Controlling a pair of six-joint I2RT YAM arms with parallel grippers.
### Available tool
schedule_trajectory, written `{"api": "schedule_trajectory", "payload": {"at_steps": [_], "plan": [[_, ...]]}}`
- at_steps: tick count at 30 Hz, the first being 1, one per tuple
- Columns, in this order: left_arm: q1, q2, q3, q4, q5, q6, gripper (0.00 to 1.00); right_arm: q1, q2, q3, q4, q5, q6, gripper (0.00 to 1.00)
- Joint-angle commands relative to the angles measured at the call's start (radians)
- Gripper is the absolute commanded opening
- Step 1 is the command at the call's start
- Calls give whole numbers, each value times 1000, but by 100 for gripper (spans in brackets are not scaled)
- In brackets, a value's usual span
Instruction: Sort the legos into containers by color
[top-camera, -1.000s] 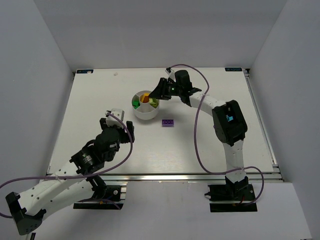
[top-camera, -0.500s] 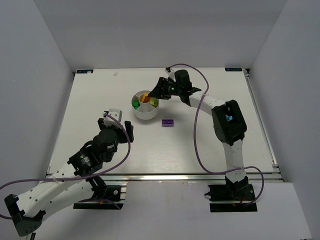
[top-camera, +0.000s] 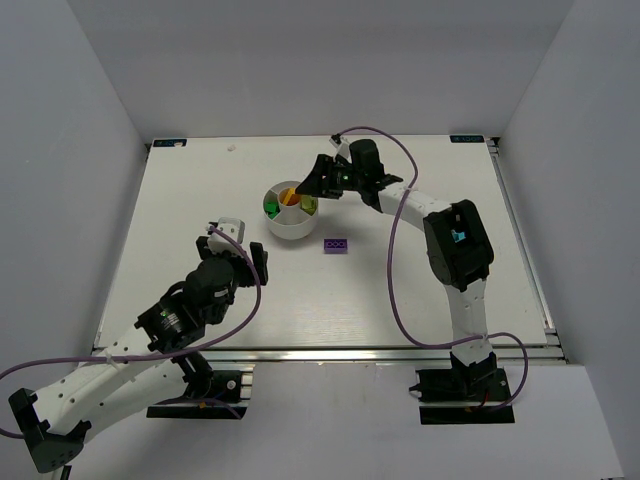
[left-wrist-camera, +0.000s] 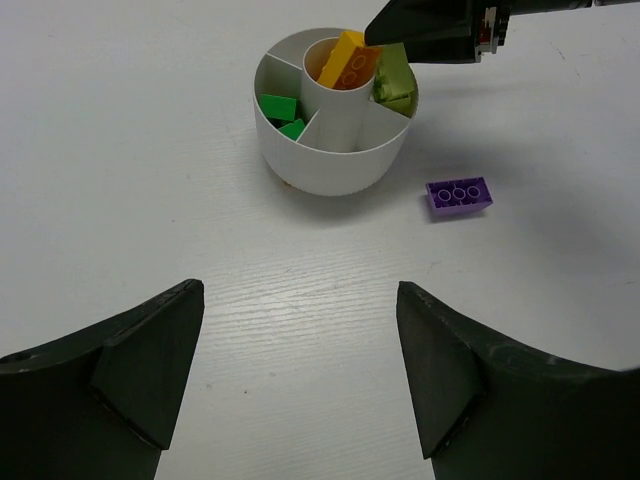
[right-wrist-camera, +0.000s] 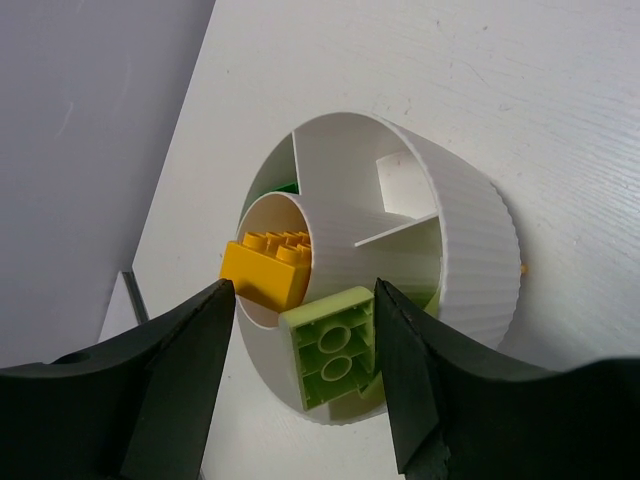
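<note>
The round white dish stands mid-table. My right gripper hovers at its right rim, open. In the right wrist view a lime green brick lies studs-down in a wedge between the open gripper jaws, close to the right one. A yellow brick leans in the central well. Dark green bricks lie in the left wedge. A purple brick lies on the table right of the dish. My left gripper is open and empty, near-left of the dish.
White walls close in the table on the left, back and right. The right arm's cable loops above the table right of the dish. The left arm lies across the near-left part of the table.
My left arm has barely moved. My right gripper stays over the dish's right rim.
</note>
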Motion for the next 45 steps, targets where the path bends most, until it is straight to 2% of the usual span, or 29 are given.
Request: {"api": "schedule_trajectory", "payload": {"at_steps": [1,12,17,18,19,21,22,23,25,26,27,28,29,30,31,33,35,36,37,42,43,45], "plan": [[5,-15,-2,15,15,1,87,-14,-51,55,23,6,-37,63],[5,-12,-10,48,73,18,87,-70,-63,128,-10,32,-76,64],[5,46,-9,117,220,50,85,-106,-103,132,-47,54,-166,63],[5,70,-1,122,246,48,82,-103,-124,112,-64,82,-215,59],[5,101,16,133,297,42,78,-106,-169,97,-113,109,-334,56],[-7,211,43,163,347,34,55,-111,-230,27,-160,161,-453,26],[-7,259,80,171,369,27,43,-116,-299,-9,-176,176,-490,9],[-7,352,100,179,428,18,20,-138,-334,-53,-190,192,-519,0],[-7,448,148,177,467,-1,9,-180,-441,-177,-225,134,-530,0],[-7,495,198,177,486,-2,8,-194,-472,-211,-257,85,-536,0],[-16,576,223,174,518,-5,10,-209,-505,-242,-277,-31,-541,0],[-16,618,249,171,527,-15,16,-253,-561,-289,-306,-87,-550,4],[-16,656,304,156,536,-22,28,-261,-586,-309,-335,-139,-556,22],[-16,730,333,145,559,-24,42,-270,-617,-325,-387,-249,-585,60],[-16,770,365,130,587,5,63,-307,-673,-360,-409,-302,-597,74],[-16,843,475,58,643,62,70,-329,-732,-388,-464,-415,-672,89],[-16,940,539,-9,716,178,75,-367,-821,-424,-495,-478,-740,89],[-16,968,595,-30,722,224,75,-382,-848,-434,-538,-535,-825,89],[-16,1014,616,-47,722,317,75,-387,-899,-446,-552,-560,-862,89],[-16,1097,679,-77,731,577,73,-458,-1020,-590,-538,-782,-985,86],[-7,1111,685,-83,778,687,76,-467,-1031,-583,-628,-816,-1087,86],[7,1120,679,-65,773,746,76,-497,-1030,-528,-763,-863,-1223,86]]}}
